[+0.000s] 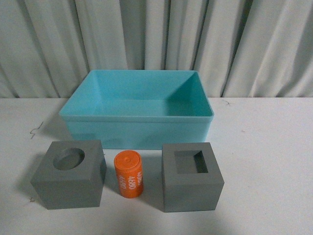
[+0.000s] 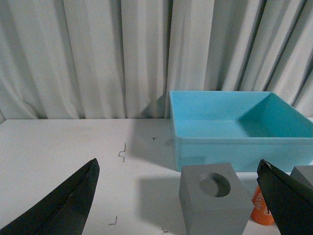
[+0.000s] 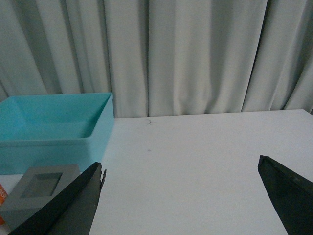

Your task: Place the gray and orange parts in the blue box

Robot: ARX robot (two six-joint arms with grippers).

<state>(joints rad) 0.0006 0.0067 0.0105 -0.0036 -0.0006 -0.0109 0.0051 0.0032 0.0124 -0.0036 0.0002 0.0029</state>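
In the front view a gray cube with a round recess [image 1: 69, 174] sits front left, an orange cylinder with white digits [image 1: 128, 174] stands in the middle, and a gray cube with a square recess [image 1: 191, 176] sits to its right. The empty blue box [image 1: 137, 121] stands just behind them. Neither gripper shows in the front view. My left gripper [image 2: 178, 169] is open, with the round-recess cube [image 2: 215, 203] between its fingers and ahead; the cylinder [image 2: 261, 208] peeks beside it. My right gripper [image 3: 181, 166] is open over bare table, the square-recess cube [image 3: 41, 188] beside one finger.
A white table [image 1: 269, 156] carries everything, with a pale pleated curtain [image 1: 156, 39] close behind the box. Small dark marks [image 2: 122, 152] lie on the table left of the box.
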